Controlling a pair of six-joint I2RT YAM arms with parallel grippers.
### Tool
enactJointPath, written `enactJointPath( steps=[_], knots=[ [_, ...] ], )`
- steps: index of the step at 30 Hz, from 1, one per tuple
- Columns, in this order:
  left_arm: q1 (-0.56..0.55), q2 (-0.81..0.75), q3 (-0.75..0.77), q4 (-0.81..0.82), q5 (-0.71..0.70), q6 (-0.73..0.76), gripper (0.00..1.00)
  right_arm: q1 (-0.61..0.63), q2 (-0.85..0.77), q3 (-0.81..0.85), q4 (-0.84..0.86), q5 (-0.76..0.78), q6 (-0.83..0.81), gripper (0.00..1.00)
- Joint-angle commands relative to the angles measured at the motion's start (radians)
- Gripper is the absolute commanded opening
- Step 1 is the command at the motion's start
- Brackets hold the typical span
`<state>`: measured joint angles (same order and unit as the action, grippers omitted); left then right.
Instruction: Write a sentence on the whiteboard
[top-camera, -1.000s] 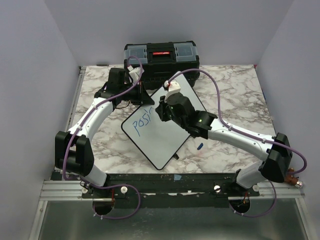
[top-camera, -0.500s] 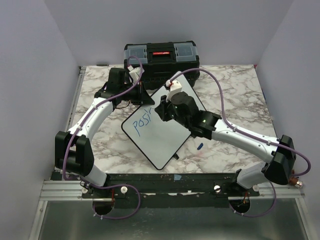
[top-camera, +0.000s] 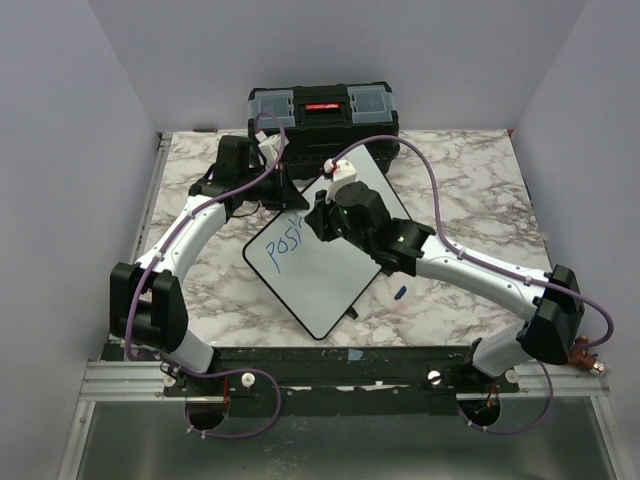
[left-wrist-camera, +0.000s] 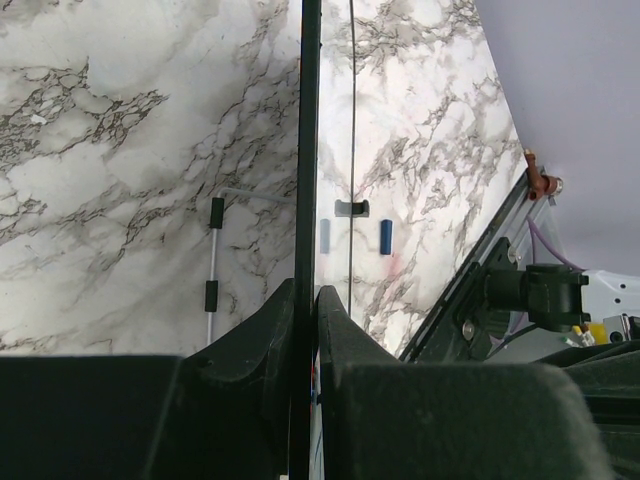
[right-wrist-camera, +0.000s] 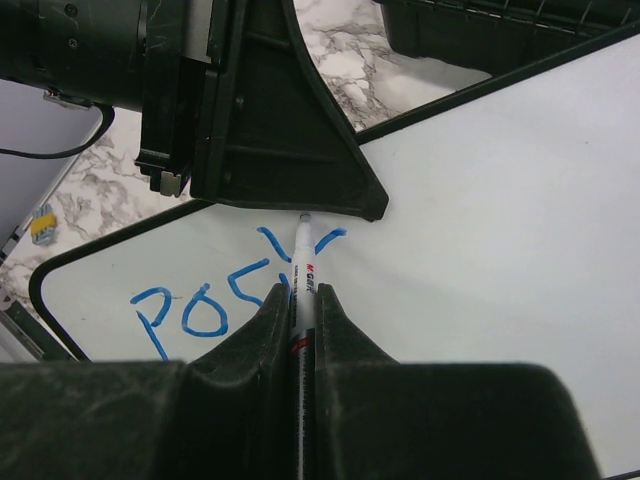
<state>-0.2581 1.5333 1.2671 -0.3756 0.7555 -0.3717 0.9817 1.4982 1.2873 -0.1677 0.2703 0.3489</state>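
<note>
**Marker creeps on past "posi"**

Since half a second ago the right gripper (right-wrist-camera: 303, 292) has slid slightly left over the whiteboard (top-camera: 325, 285). Its jaws pinch the marker (right-wrist-camera: 303, 262), whose tip touches the board at the end of the sentence (right-wrist-camera: 190, 312). At the board's far-left edge the left gripper (left-wrist-camera: 306, 296) is clamped on the frame. The board is held up above mid-table, just near of the toolbox (top-camera: 322, 112). The tip is just beside the left gripper, so the next letters could strike it or skew the board.
</note>
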Motion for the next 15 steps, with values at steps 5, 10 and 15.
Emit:
enactJointPath(
  steps=[5, 10, 15],
  knots=[
    [-0.006, -0.036, 0.014, 0.056, -0.024, 0.036, 0.0, -0.001, 0.005, -0.022, -0.007, 0.003, -0.004, 0.01],
    [-0.006, -0.035, 0.014, 0.056, -0.024, 0.034, 0.0, -0.001, -0.02, -0.07, -0.013, -0.009, 0.01, 0.01],
    [-0.006, -0.038, 0.014, 0.054, -0.025, 0.033, 0.0, -0.001, -0.046, -0.113, -0.019, -0.016, 0.025, 0.01]
  ],
)
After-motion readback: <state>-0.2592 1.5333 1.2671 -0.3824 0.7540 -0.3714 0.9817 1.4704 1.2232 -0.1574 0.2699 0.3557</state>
